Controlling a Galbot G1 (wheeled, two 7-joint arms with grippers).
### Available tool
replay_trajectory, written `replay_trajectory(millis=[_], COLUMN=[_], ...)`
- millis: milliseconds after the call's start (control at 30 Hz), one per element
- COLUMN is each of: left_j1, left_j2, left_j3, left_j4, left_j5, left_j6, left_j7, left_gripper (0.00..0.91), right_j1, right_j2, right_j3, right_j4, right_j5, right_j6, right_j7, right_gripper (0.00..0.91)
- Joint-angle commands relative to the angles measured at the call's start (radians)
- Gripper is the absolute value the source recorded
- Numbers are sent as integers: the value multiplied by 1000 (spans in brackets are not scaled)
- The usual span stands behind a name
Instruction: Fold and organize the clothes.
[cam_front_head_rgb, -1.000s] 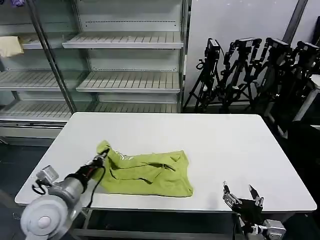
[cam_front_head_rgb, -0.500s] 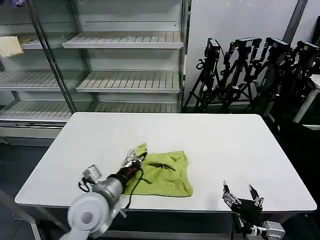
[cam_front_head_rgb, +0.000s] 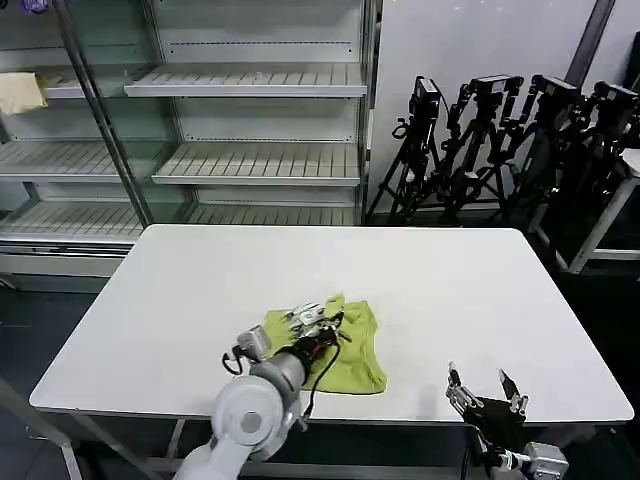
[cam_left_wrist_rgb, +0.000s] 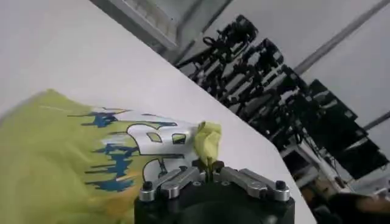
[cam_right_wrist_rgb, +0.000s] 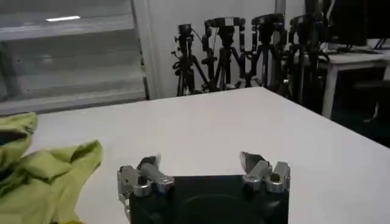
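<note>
The lime yellow-green T-shirt lies bunched on the white table near its front edge. My left gripper hovers over the shirt's middle, shut on a pinched-up fold of it. In the left wrist view that fold stands up between the closed jaws of the left gripper, and a white and blue print shows on the shirt below. My right gripper waits open at the table's front right edge, apart from the shirt. Nothing sits between the fingers of the right gripper.
Open metal shelves stand behind the table, with a pale cream cloth on one at the far left. Black tripods crowd the back right. The table's back half and right side are bare.
My left gripper has carried the shirt's left edge to the right across the shirt, folding it over, so the shirt now covers a narrower patch. The right gripper has stayed put.
</note>
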Motion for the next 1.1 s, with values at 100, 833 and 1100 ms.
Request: replay_trajectory(millis=[100,833,1100], left_j1=[-71,161,227], left_j2=[-50,141,239], left_j3=[72,-131,-240], left_j4=[100,-130,-129], left_j5=[60,335,287], left_j6=[8,-33,11], left_j7=[35,180,201], left_gripper=[907,907,907], right_j1=[19,41,48], right_j2=[3,-4,-7], right_j3=[-6,-24,-36], right_j4=[-10,-17,-22], right_j5=[-4,-1,0], right_j6=[-10,-11,-12], right_j7=[1,-4,-7], right_gripper=[907,907,907])
